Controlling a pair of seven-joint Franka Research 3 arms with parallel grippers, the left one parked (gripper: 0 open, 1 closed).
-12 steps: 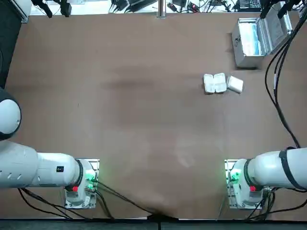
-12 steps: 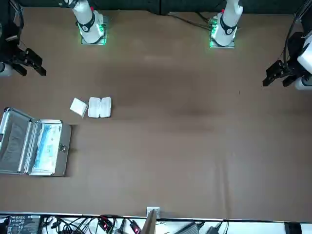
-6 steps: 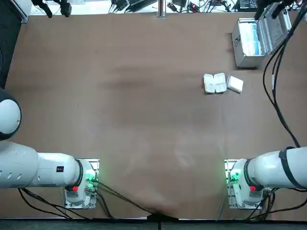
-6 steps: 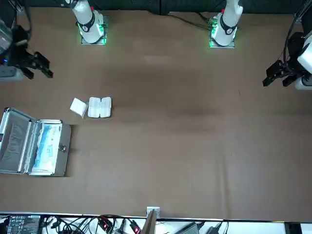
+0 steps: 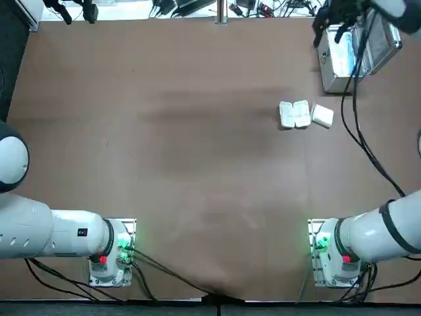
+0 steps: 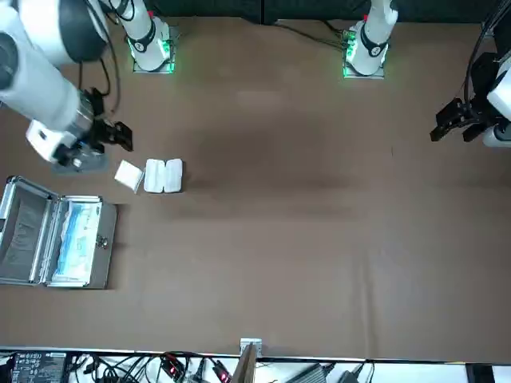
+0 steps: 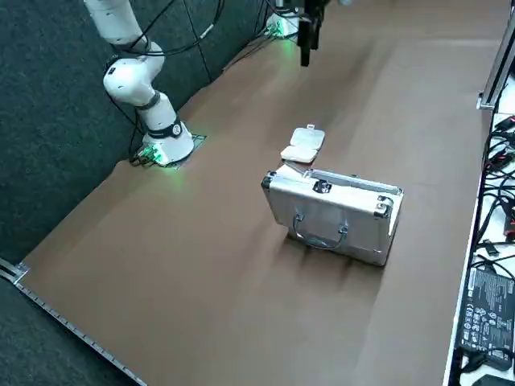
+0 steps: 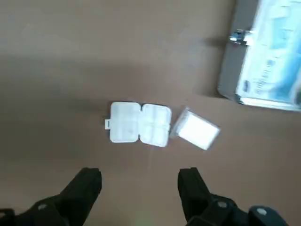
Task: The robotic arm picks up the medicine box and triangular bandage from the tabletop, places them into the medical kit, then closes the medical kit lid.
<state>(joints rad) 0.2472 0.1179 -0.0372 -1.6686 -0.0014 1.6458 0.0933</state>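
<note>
The medical kit (image 5: 337, 78) lies open at the far right of the table, its pale blue-and-white inside (image 6: 76, 242) facing up and the medical kit lid (image 5: 383, 37) tilted back. Just in front of it lie the triangular bandage (image 5: 295, 114) and the two-lobed white medicine box (image 5: 322, 116), side by side and nearly touching. My right gripper (image 8: 139, 186) hangs open and empty, high above the table. The wrist view looks down past the fingers (image 8: 190, 186) at the triangular bandage (image 8: 139, 123), the medicine box (image 8: 195, 129) and the medical kit (image 8: 268, 61).
Cables from the right arm (image 5: 360, 131) trail over the table's right side. Bare brown tabletop (image 5: 184, 145) stretches left of the two white items. Wires and electronics (image 7: 487, 305) lie beyond the far edge.
The right arm has swung in from the table's right edge, and its gripper now hangs above the area by the kit and the two white items. Those things have not moved.
</note>
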